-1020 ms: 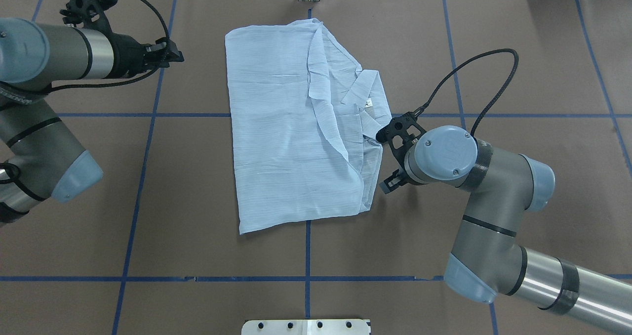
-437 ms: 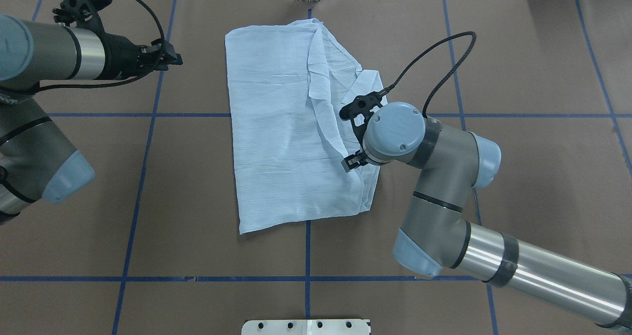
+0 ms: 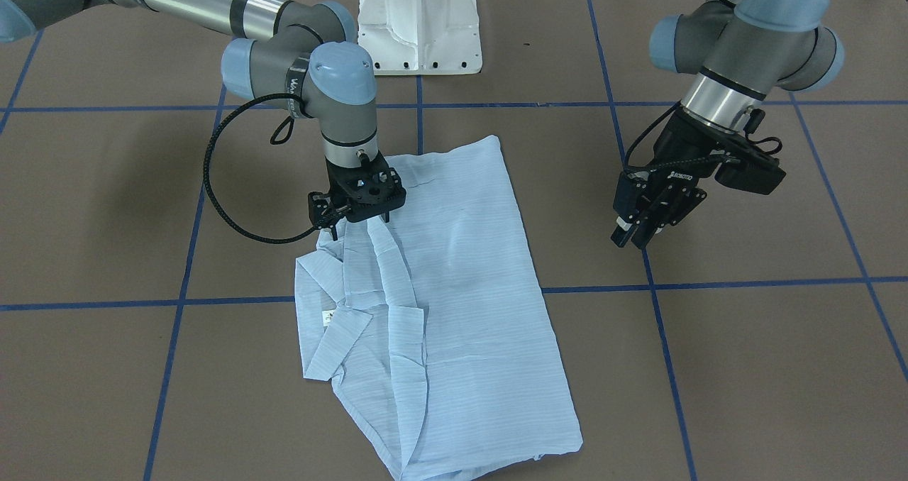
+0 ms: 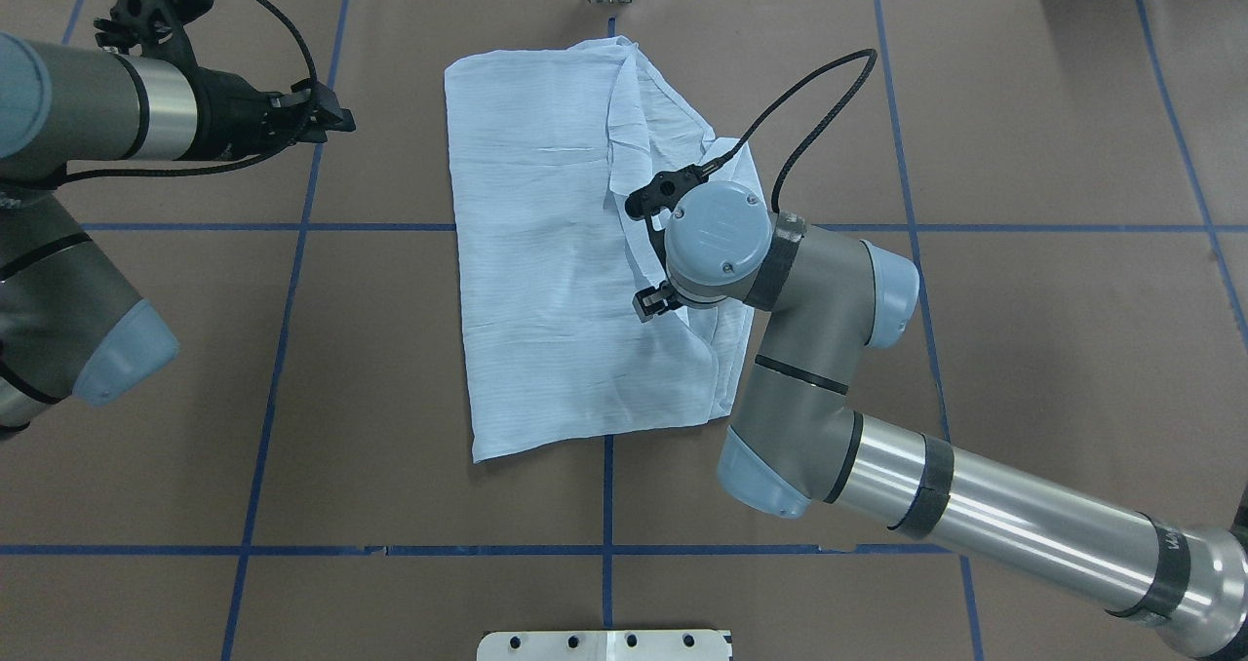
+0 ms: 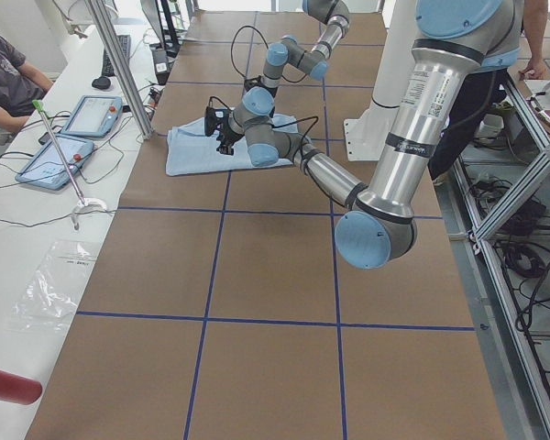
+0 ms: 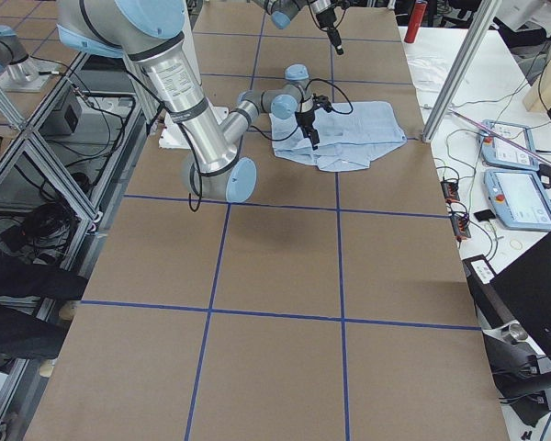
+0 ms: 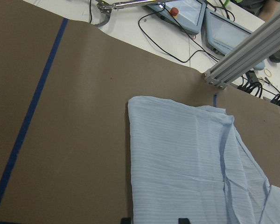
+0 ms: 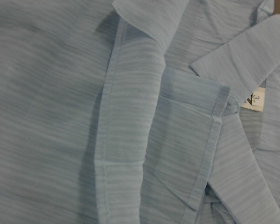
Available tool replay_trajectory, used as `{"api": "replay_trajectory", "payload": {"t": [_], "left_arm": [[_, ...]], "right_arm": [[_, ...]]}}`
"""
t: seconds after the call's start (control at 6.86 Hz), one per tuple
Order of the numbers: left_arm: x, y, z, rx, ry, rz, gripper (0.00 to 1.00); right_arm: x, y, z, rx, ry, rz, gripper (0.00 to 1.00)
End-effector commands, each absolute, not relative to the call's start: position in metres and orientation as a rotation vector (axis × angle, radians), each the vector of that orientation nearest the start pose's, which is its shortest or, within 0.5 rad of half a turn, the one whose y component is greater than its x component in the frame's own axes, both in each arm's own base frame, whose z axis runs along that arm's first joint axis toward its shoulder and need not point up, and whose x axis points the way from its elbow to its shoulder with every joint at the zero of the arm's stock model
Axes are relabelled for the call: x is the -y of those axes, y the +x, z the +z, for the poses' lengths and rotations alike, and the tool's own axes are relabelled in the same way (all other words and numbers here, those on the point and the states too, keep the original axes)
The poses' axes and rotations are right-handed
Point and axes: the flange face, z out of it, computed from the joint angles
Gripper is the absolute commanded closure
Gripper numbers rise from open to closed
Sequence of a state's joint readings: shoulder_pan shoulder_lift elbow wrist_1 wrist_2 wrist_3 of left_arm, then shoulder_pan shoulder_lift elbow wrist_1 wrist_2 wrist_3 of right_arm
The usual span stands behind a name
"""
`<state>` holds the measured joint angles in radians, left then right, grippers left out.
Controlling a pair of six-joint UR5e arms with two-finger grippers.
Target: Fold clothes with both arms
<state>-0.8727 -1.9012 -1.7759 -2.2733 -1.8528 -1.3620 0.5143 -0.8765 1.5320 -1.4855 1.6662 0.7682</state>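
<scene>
The pale-blue striped shirt (image 4: 546, 252) lies folded flat mid-table, its collar and white neck label (image 3: 329, 318) on its right side as seen from overhead. My right gripper (image 3: 358, 224) points straight down over the folded sleeve layers beside the collar, fingers apart, tips just above the cloth and holding nothing. The right wrist view is filled by shirt (image 8: 60, 93) seams and the label (image 8: 255, 99). My left gripper (image 4: 336, 115) hangs open above bare table, left of the shirt. Its fingertips (image 7: 126, 219) show apart at the bottom edge of the left wrist view, before the shirt (image 7: 186, 158).
Brown table cover with blue tape grid lines (image 4: 604, 505). The white pedestal base (image 3: 418, 23) is at the robot's edge. An aluminium post (image 7: 247, 56) stands just beyond the shirt's far edge. Tablets (image 5: 69, 137), cables and a seated person lie past the table's far side.
My right arm has swung left from the shirt's right edge to above the sleeve folds near the collar. The left arm has stayed almost still. The shirt has not moved.
</scene>
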Motion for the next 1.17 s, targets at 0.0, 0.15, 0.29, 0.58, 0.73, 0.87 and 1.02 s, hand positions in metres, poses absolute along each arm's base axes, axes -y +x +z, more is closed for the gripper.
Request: {"api": "replay_trajectory", "payload": {"t": [0.0, 0.15, 0.29, 0.58, 0.73, 0.87, 1.02], "left_arm": [[0.526, 0.303, 0.302, -1.188, 0.425, -0.400, 0.56], [0.526, 0.304, 0.301, -1.190, 0.424, -0.400, 0.56], [0.525, 0.304, 0.302, -1.188, 0.423, -0.400, 0.56], [0.525, 0.304, 0.302, -1.188, 0.423, -0.400, 0.56], [0.526, 0.304, 0.301, -1.190, 0.424, -0.400, 0.56], [0.526, 0.304, 0.301, -1.189, 0.425, -0.401, 0.56], [0.526, 0.304, 0.301, -1.189, 0.426, -0.400, 0.56]], "right_arm": [[0.470, -0.571, 0.261, 0.630, 0.377, -0.305, 0.00], [0.472, -0.573, 0.266, 0.621, 0.371, -0.310, 0.00], [0.479, -0.564, 0.277, 0.608, 0.366, -0.304, 0.00], [0.506, -0.520, 0.303, 0.628, 0.313, -0.315, 0.00], [0.496, -0.485, 0.341, 0.609, 0.294, -0.320, 0.00], [0.486, -0.464, 0.337, 0.622, 0.309, -0.325, 0.00], [0.483, -0.461, 0.331, 0.624, 0.308, -0.320, 0.00]]}}
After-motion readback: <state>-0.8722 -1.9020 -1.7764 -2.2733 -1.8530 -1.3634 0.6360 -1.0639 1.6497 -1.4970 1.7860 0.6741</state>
